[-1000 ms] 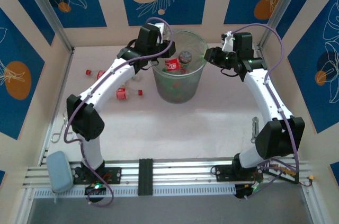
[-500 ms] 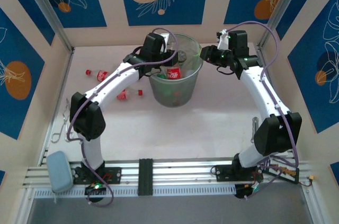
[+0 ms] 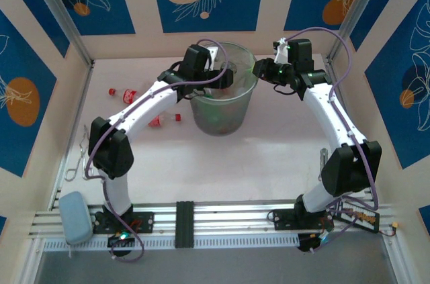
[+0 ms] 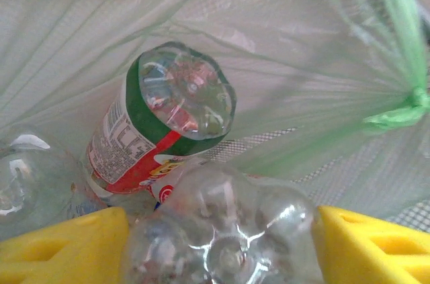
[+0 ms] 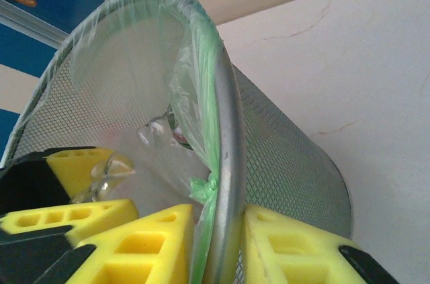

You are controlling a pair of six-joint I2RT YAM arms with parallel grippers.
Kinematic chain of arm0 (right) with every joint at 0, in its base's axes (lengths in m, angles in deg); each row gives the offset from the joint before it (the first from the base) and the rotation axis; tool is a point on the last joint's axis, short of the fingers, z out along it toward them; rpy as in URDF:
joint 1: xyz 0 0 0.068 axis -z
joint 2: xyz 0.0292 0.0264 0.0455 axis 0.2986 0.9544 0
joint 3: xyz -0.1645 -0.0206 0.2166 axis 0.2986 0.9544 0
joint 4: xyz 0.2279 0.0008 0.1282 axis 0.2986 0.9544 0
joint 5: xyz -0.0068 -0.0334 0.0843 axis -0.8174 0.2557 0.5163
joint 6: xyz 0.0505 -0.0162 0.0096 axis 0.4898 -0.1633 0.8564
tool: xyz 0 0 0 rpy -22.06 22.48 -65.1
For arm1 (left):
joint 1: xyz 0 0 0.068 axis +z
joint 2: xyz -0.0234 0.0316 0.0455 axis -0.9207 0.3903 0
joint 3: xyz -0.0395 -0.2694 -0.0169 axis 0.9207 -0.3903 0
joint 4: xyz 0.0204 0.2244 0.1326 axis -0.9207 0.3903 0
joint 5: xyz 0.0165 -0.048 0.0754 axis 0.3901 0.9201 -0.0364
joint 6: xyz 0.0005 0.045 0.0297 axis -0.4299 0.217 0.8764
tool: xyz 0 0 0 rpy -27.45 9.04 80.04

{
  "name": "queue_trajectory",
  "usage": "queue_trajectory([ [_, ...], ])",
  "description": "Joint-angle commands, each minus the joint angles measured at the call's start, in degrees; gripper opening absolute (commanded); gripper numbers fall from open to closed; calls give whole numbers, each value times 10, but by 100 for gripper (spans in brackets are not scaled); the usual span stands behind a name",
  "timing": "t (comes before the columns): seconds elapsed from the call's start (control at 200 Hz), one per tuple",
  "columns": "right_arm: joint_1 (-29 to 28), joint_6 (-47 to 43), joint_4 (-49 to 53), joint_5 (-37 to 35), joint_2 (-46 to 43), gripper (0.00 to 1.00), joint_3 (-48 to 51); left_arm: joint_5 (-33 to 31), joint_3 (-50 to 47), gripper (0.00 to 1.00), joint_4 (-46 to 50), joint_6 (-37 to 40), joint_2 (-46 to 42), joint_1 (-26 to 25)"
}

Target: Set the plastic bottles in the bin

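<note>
As right gripper (image 5: 216, 247) pinches bin (image 5: 289, 163) rim, left gripper (image 4: 222, 247) flanks clear bottle (image 4: 215, 207) with spread jaws, hold unclear, one of three inside; two red-labelled bottles (image 3: 156, 121) lie on open table (image 3: 269, 156).

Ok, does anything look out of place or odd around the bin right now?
The right fingers are pinching the bin by its rim, one inside and one outside, beside the liner's knot. Left of it, a few bottles lie on their sides on the table. Nothing looks spilled or broken.
</note>
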Motion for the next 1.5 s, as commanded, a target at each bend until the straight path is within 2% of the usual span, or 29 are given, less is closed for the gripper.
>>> queue_trajectory([
  [0.0, -7, 1, 30, -5, 8, 26, -2, 3, 18, 72, -2, 10, -46, -6],
  [0.38, -11, 1, 31, -9, 1, 22, 0, -24, 51, 68, 21, 30, -97, 6],
  [0.51, -15, 2, 32, -11, 0, 22, 3, -50, 55, 70, 49, 18, -132, 31],
  [0.65, -19, 2, 30, -14, -1, 21, 5, -62, 41, 70, 104, -15, -171, 84],
  [0.835, -29, 1, 35, -26, -8, 20, 9, -27, -93, 70, 114, -93, -253, 196],
  [1.0, -36, 5, 49, -50, -22, 20, 13, -46, -231, 72, 118, -136, -334, 276],
  [1.105, -38, 14, 58, -63, -31, 20, 17, -33, -311, 73, 108, -167, -362, 322],
  [1.355, -44, 20, 65, -72, -46, 20, 25, -23, -453, 76, 41, -292, -359, 393],
  [1.496, -45, 16, 72, -77, -52, 20, 24, -23, -479, 76, -5, -348, -325, 408],
])
